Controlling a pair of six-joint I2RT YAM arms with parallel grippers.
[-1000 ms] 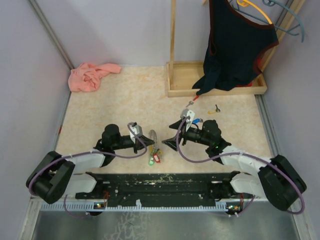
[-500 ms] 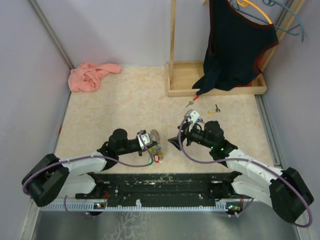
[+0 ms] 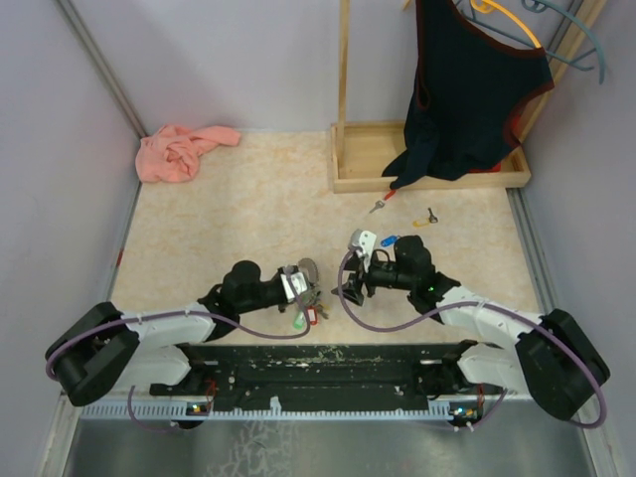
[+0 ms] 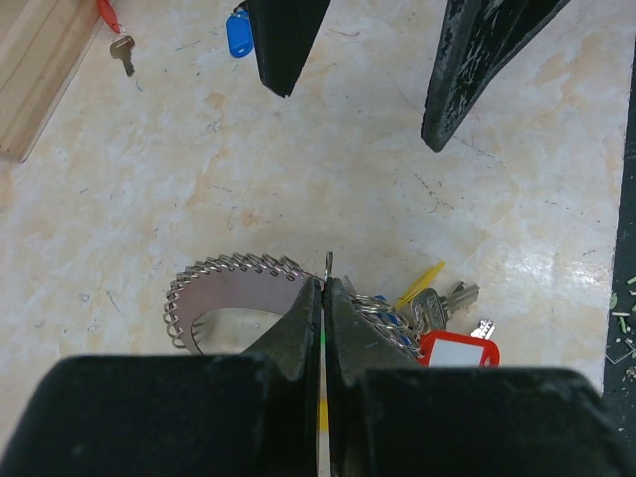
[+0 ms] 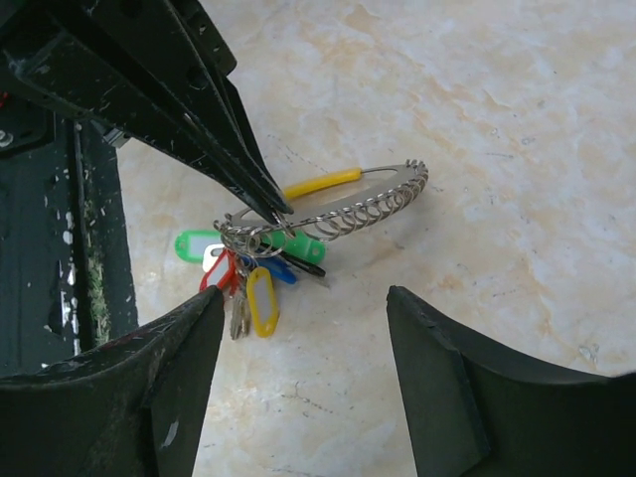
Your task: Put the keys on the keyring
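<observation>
While your left gripper (image 4: 323, 293) is clenched on the keyring (image 4: 234, 288), the ring sits low at the near-middle of the table (image 3: 248, 199), just ahead of the black base rail (image 3: 328, 363). It is a curved grey metal band edged with a row of small wire loops, and the left fingers (image 5: 234, 149) pinch it at the end where the tags hang. You cannot tell from these views whether its far end rests on the table or is slightly lifted. The bunch of tags hangs beside the pinch point: a green tag (image 5: 194, 243), a red tag (image 4: 457, 350) and a yellow tag (image 5: 260, 298), with a few small metal keys among them.

Your right gripper (image 5: 298, 368) faces the ring from the other side. Its jaws are spread wide with nothing between them, and it stays clear of the ring. In the left wrist view the two dark right fingers (image 4: 487, 60) point nearly level toward the ring, above the table.

The loose keys lie farther back on the table. The blue key (image 3: 389, 239) is just beside the right wrist. The red key (image 3: 381, 203) lies near the front edge of the wooden stand base (image 3: 363, 159). The yellow key (image 3: 425, 221) is to the right of both, apart from them.

A dark garment (image 3: 477, 89) hangs over the stand base at the back right. A pink cloth (image 3: 184, 149) is crumpled in the back left corner.
</observation>
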